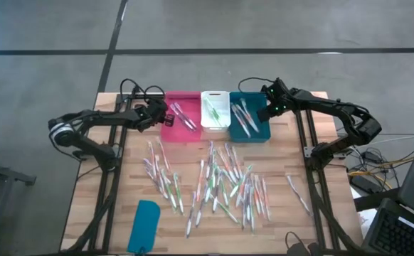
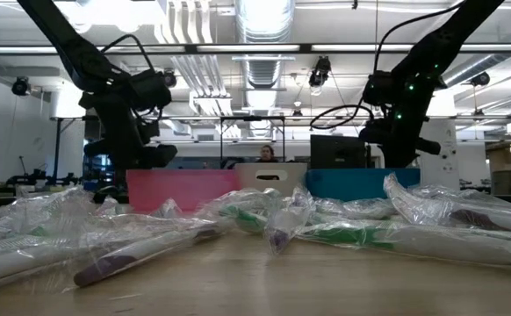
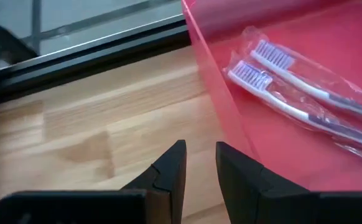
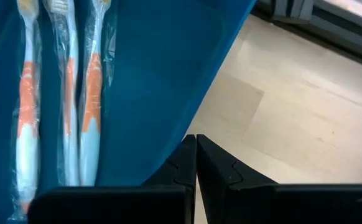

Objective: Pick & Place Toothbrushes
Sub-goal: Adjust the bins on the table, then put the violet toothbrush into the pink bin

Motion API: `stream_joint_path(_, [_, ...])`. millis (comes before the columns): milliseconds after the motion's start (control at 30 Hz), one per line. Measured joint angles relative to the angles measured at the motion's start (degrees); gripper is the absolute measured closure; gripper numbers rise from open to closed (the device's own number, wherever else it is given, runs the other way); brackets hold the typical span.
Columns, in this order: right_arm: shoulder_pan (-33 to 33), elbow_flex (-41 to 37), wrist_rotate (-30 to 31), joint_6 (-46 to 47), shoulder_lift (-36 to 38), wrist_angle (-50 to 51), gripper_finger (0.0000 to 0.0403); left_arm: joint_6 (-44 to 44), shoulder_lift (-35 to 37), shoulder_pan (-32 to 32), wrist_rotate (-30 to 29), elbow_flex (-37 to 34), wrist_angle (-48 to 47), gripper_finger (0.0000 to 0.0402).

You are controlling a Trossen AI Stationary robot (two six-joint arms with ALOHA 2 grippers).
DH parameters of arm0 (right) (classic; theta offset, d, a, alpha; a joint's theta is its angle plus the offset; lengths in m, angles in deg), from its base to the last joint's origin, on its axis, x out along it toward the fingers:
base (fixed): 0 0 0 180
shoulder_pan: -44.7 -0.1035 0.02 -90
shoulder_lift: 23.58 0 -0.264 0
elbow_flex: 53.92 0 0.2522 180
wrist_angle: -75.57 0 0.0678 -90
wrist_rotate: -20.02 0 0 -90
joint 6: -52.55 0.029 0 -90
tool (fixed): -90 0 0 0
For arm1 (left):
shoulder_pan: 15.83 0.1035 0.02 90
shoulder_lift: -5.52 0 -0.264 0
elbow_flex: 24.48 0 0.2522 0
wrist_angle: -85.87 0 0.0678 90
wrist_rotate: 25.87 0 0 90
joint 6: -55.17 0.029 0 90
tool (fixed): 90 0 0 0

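High view: 3 bins in a row at table's far edge. Pink bin (image 1: 180, 126) holds wrapped purple toothbrushes (image 3: 293, 87), just beside left gripper (image 1: 163, 114); fingers part-open w/ narrow gap, nothing held, over bin's outer rim. White bin (image 1: 215, 111) holds green brushes. Teal bin (image 1: 250, 126) holds orange-handled toothbrushes (image 4: 56, 93), beside right gripper (image 1: 266, 108); fingers fully closed, empty, at bin's outer rim. Loose toothbrush pile (image 1: 221, 186) lies well apart from both grippers, mid-table. Teal lid (image 1: 144, 226) near front edge. Bare wood outboard of each bin.
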Motion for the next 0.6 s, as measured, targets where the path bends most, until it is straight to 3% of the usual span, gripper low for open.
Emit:
stream_joint_path(367, [1.3, 6.0, 1.3, -2.4, 0.1, 2.8, 0.0394, 2.9, 10.6, 0.0, -3.1, 0.9, -4.2, 0.0307])
stream_joint_path(600, [-0.2, 12.1, 1.4, -3.9, 1.3, 8.1, 0.0394, 8.2, 18.7, -0.2, 5.9, 1.3, -4.3, 0.0307])
